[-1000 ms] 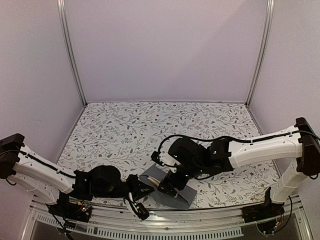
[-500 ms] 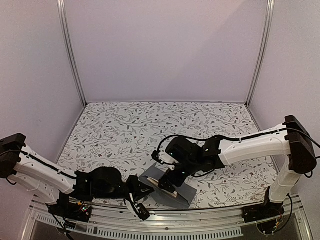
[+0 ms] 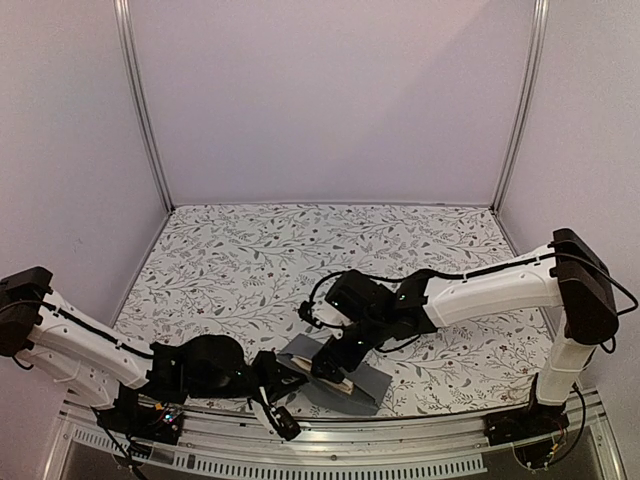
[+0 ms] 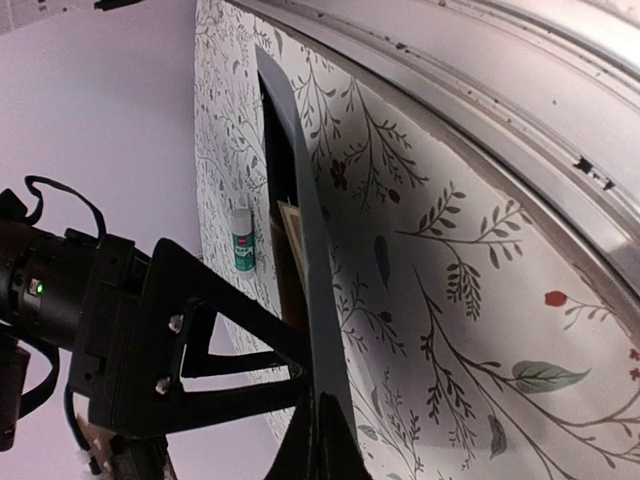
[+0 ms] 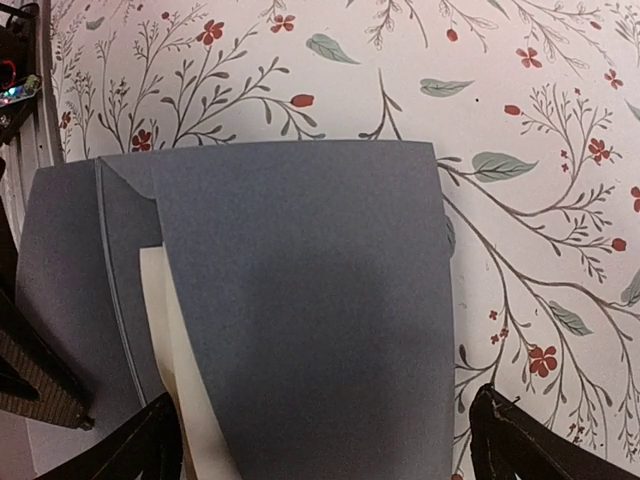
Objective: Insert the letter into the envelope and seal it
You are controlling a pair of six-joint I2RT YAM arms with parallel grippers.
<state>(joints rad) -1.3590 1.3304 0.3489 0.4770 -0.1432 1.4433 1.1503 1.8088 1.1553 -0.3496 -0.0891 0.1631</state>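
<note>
Light, floppy envelope [image 5: 300, 300] at the bench's [image 3: 250, 250] near edge: left hand [image 3: 287, 375] pinches its corner, right hand [image 5: 322, 425] spread over it. Best gripped by an edge; the letter [image 5: 172, 350] likely slides.

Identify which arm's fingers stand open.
The right arm's fingers, spread over the dark slate-grey paper envelope; the left arm's fingers are shut on its edge.

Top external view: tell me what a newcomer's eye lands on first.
The dark grey envelope lies at the near edge of the table. The left jaws are shut on its left edge, and the right jaws hang wide open above it. A tan strip of the letter peeks out of it.
</note>
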